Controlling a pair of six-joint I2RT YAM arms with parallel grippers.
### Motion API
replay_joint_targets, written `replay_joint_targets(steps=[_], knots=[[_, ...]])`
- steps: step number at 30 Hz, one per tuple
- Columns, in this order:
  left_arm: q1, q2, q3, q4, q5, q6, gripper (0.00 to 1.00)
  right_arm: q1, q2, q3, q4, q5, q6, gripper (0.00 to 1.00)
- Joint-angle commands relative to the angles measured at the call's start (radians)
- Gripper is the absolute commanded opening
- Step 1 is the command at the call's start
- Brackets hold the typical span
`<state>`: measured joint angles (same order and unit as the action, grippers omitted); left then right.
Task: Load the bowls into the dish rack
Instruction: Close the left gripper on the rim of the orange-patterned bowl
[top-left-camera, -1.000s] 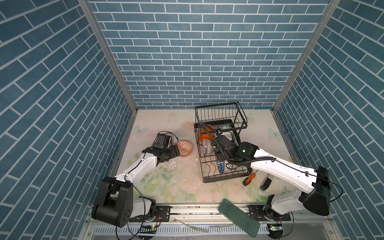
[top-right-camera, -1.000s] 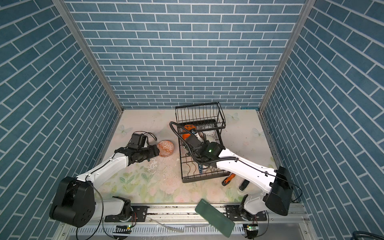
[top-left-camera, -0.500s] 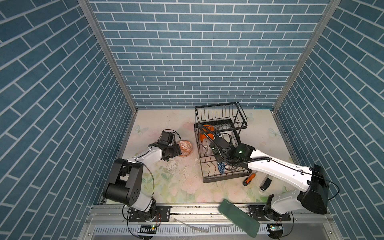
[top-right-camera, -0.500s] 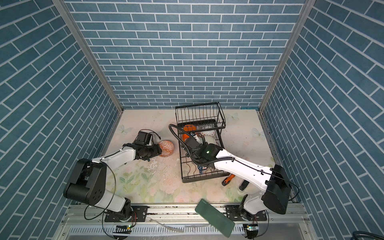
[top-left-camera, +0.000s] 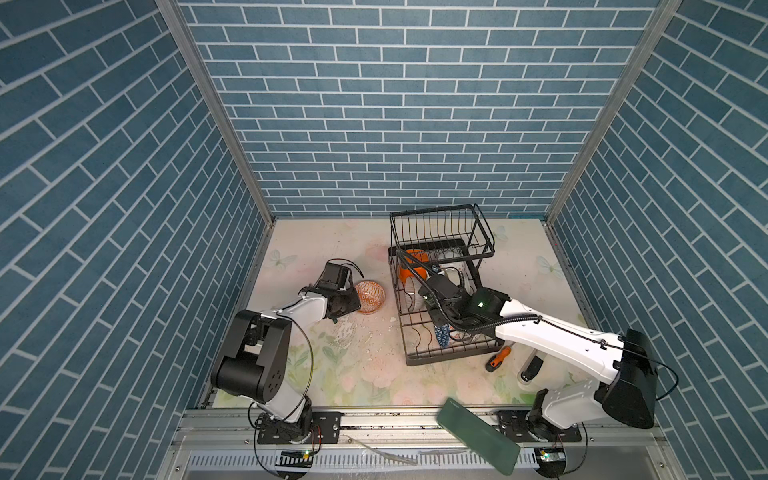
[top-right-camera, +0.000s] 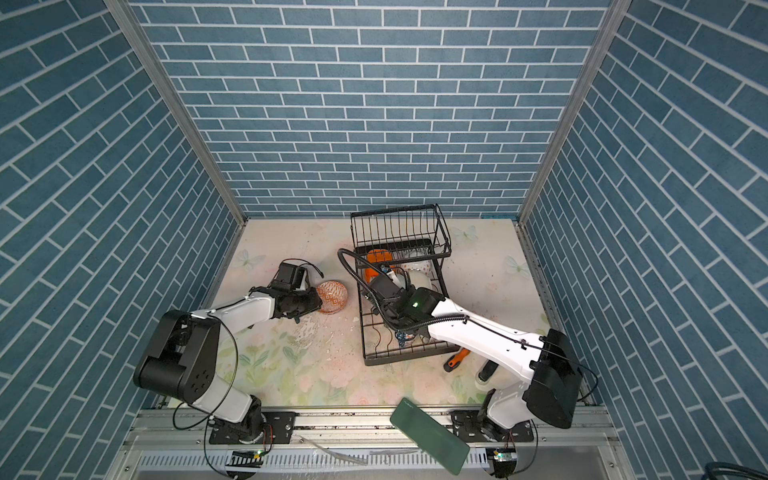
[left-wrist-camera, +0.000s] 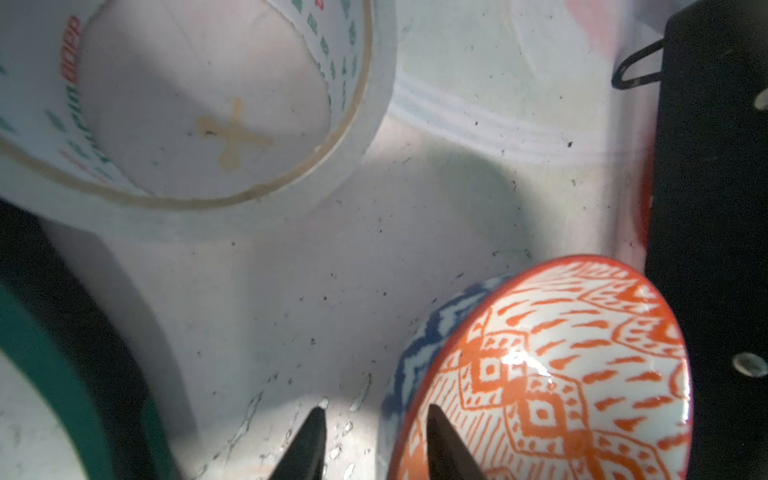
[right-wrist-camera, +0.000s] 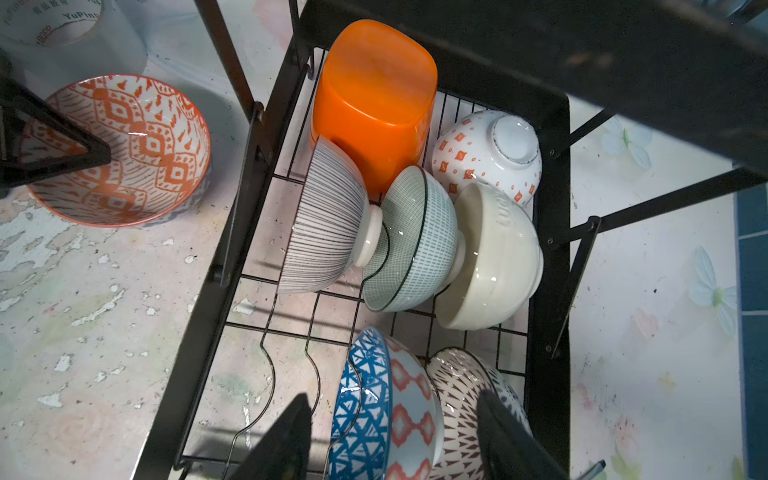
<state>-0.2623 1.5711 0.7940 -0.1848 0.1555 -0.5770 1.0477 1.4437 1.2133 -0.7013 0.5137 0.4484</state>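
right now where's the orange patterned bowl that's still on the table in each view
In a top view: the orange patterned bowl sits left of centre.
In a top view: the bowl is again left of centre.
Left wrist: the bowl fills the lower right.
Right wrist: the bowl is upper left.
Shared landmark: the dish rack, right beside the bowl.

I am watching the black wire dish rack standing upright | in its lower tier, on edge, are leaning: orange square bowl, orange-dotted bowl, striped bowl, pale green bowl, cream bowl, blue-patterned bowl, dark-patterned bowl | orange-patterned bowl is sitting mouth-up outside the rack, just beside its side rail
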Motion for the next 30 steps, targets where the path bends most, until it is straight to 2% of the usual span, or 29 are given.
replay_joint_targets(steps=[1,7,15,24,30], knots=[[-0.003,-0.002,-0.017,0.004,-0.001,0.007,0.33,-0.001,0.003,-0.032,-0.001,-0.004,0.047,0.63],[-0.003,-0.019,-0.024,0.0,-0.002,0.009,0.21,0.001,-0.008,-0.042,0.002,-0.006,0.062,0.63],[-0.003,-0.054,-0.029,-0.01,0.001,0.014,0.11,0.008,0.009,-0.029,0.007,-0.013,0.063,0.63],[-0.003,-0.097,-0.04,-0.025,0.008,0.022,0.01,0.014,0.027,-0.015,0.016,-0.018,0.058,0.63],[-0.003,-0.134,-0.043,-0.041,0.011,0.027,0.0,0.015,0.04,-0.009,0.02,-0.03,0.056,0.63]])
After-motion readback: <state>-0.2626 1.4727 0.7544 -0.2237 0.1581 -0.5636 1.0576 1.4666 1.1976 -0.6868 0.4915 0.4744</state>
